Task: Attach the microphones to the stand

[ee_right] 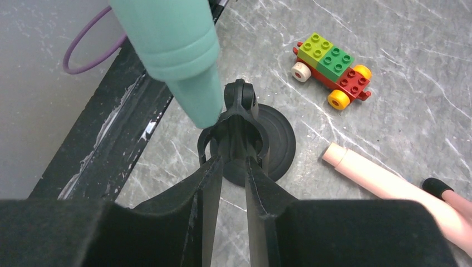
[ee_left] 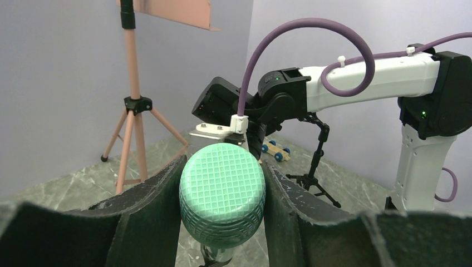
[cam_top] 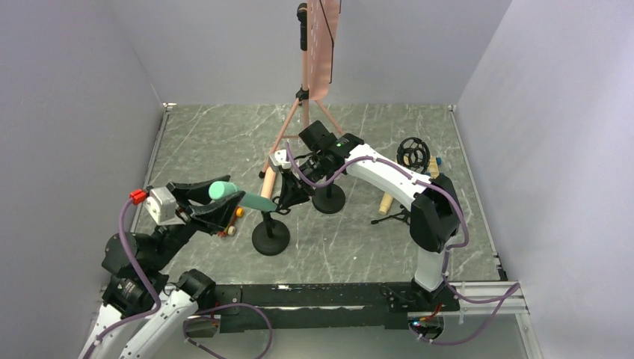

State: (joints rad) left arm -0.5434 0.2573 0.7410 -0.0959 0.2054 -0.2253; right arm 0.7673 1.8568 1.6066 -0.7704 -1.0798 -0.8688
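My left gripper (cam_top: 217, 206) is shut on the teal-green microphone (cam_top: 239, 196), its gridded head (ee_left: 222, 192) squeezed between both fingers. The microphone's narrow tail (ee_right: 178, 50) points down at the black clip (ee_right: 239, 119) on top of the near stand (cam_top: 271, 238), its tip at the clip's left rim. My right gripper (ee_right: 234, 161) reaches in from the right, jaws a narrow gap apart on either side of the clip's stem. The pale pink microphone (ee_right: 378, 178) lies on the floor beside the stand. The tan-yellow microphone (cam_top: 386, 202) lies further right.
A second round-based stand (cam_top: 329, 198) is behind the first. A block toy car (ee_right: 332, 69) lies near the base. A pink tripod music stand (cam_top: 303, 97) stands at the back, with a small black tripod (cam_top: 396, 217) and a black ring-shaped part (cam_top: 413, 152) on the right.
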